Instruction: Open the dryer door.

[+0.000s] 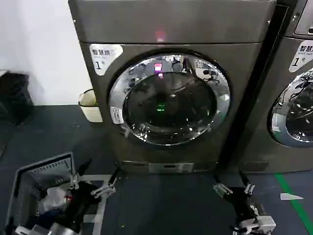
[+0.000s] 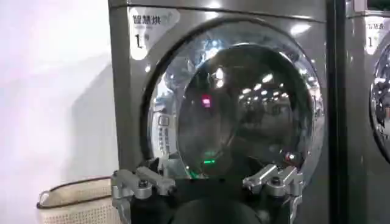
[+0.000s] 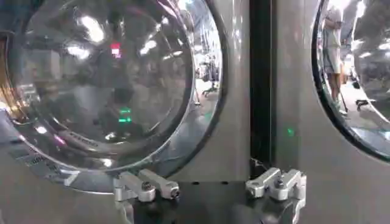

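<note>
Before you stands the dryer (image 1: 171, 83), a grey front-loading machine with a white label at its upper left corner. The dryer door (image 1: 169, 100) sits shut and flush in the machine's front: a round door with a wide chrome rim and a dark glass centre in which you see a pink and a green light reflected. It spans well over half the width of the cabinet.

Your left gripper (image 1: 93, 182) hangs low in the head view, near the floor and below the door's lower left edge, well apart from it; its fingers (image 1: 105, 188) are spread wide and hold nothing. Your right gripper (image 1: 234, 189) hangs low on the other side, below and to the right of the door, also clear of it, with its fingers (image 1: 221, 189) spread wide and empty.

In the left wrist view, the open left gripper (image 2: 207, 181) faces the door (image 2: 244, 109) squarely. In the right wrist view, the open right gripper (image 3: 210, 184) faces the narrow dark gap (image 3: 261, 85) between the dryer and the neighbouring machine (image 1: 293, 88).

A cream bin (image 1: 90, 105) stands on the floor beside the dryer's left side, and a grey laundry basket (image 1: 41, 188) lies just left of your left arm.
</note>
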